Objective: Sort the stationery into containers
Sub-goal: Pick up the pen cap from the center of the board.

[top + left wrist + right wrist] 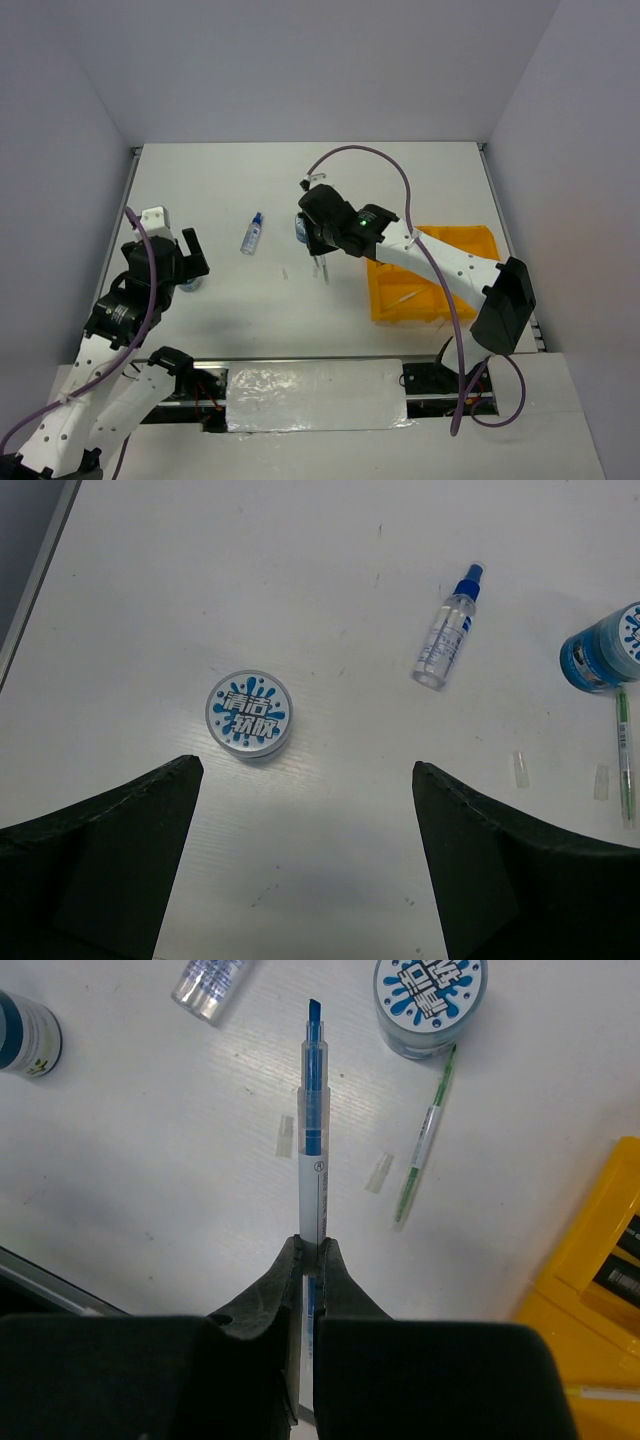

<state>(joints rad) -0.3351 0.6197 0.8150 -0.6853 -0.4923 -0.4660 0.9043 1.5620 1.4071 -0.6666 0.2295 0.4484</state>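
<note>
**Blue pen pinched, tray off to the robot's right**

The right gripper has its fingers pressed together on the clear barrel of a blue-tipped pen. The pen lies crosswise to the fingers, sticking out on both sides of them, above the table. The orange-yellow tray is the mark for everything else. It lies close by on the robot's right of the held pen, and the right arm is by far the nearer to it. I judge the coming move to be a swing rightward over the tray's wall, with the pen's long axis lined up along a compartment before release. Nearer the tray than the fingers lies a thin green pen, and farther from it a round blue-white pot and a blue-capped bottle. Farthest from the tray, the left gripper hovers with its fingers wide apart, a second pot lying just beyond them, untouched
</note>
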